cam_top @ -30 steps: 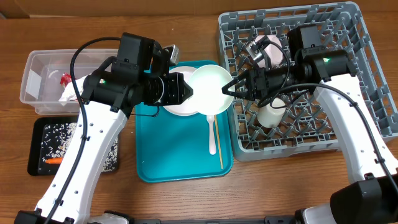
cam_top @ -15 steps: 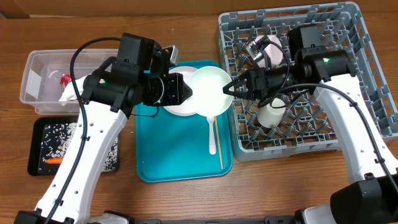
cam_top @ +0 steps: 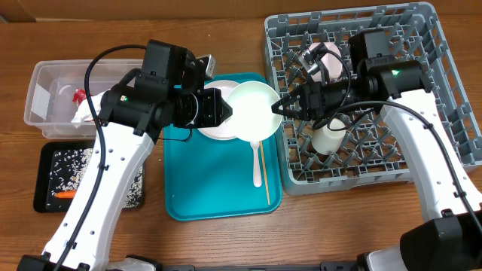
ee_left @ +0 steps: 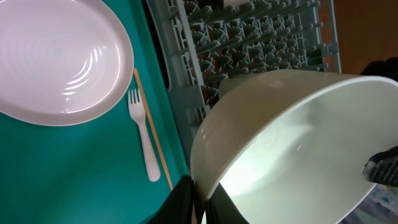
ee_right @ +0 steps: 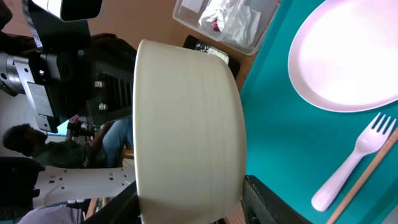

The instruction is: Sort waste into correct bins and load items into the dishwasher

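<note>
bowl (cam_top: 254,111) is mid-air, tipped on edge over the 1 o'clock corner of the teal tray (cam_top: 215,181), partly above the plate (cam_top: 218,132). dish rack (cam_top: 361,162) is just at its 3 o'clock.

left gripper (cam_top: 226,108) is pinched almost flat on the rim at the bowl's 9 o'clock. left wrist view shows its fingers (ee_left: 181,202) nipping the lip.

right gripper (cam_top: 277,108) is at the bowl's 3 o'clock, jaws roughly half apart, straddling the wall. can't tell whether both pads touch, since the bowl fills the right wrist view.

reads as a handover toward the rack side. to do it well:
- right should bite deep past the lip. the surface looks slick, so an edge-only grip will likely pivot.
- left lets go only once right is firm. release slowly and watch for sag.
- then carry toward 3 o'clock, clear the rack's near wall, and set the bowl on edge between pegs at 6 o'clock of the cup (cam_top: 327,139), where rows look free.

fork (cam_top: 256,162) and stick (cam_top: 264,177) lie on the tray at the bowl's 6 o'clock, untouched.
</note>
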Available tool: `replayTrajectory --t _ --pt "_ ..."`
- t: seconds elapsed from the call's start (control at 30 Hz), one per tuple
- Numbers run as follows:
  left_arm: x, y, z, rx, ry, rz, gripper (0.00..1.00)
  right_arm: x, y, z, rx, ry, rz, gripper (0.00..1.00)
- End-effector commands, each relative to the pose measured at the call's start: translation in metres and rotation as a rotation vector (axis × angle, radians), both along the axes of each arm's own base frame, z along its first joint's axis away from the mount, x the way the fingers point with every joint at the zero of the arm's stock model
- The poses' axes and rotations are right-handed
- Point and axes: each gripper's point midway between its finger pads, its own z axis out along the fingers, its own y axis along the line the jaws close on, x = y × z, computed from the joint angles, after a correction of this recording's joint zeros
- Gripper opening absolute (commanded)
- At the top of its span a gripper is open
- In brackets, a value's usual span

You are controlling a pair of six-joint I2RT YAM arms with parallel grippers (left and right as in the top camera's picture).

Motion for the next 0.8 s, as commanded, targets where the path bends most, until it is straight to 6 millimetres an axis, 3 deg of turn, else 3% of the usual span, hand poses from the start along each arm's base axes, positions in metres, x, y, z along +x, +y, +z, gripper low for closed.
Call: replayTrajectory --t 0.0,0.17,0.5,0.57,0.6,0.77 --pt "0.004 0.0 0.011 0.002 -0.049 -0.018 0.15 -0.005 0.003 0.009 0.031 -0.019 0.017 0.44" --pt "0.004 0.0 0.011 0.003 -0.049 -0.018 0.24 -0.003 0.003 0.01 0.034 -0.037 0.017 0.43" --pt "0.005 0.001 0.01 0.009 -0.05 -0.015 0.24 -0.002 0.004 0.01 0.035 -0.04 0.017 0.43" --pt "0.007 0.006 0.007 0.04 -0.06 -0.005 0.21 -0.002 0.004 0.01 0.034 -0.039 0.017 0.45" --pt "0.008 0.011 0.004 0.07 -0.059 0.013 0.21 -0.002 0.003 0.01 0.034 -0.039 0.017 0.52" --pt "0.006 0.03 -0.01 0.182 -0.026 0.069 0.2 -0.001 -0.001 0.0 -0.029 -0.03 -0.006 0.54"
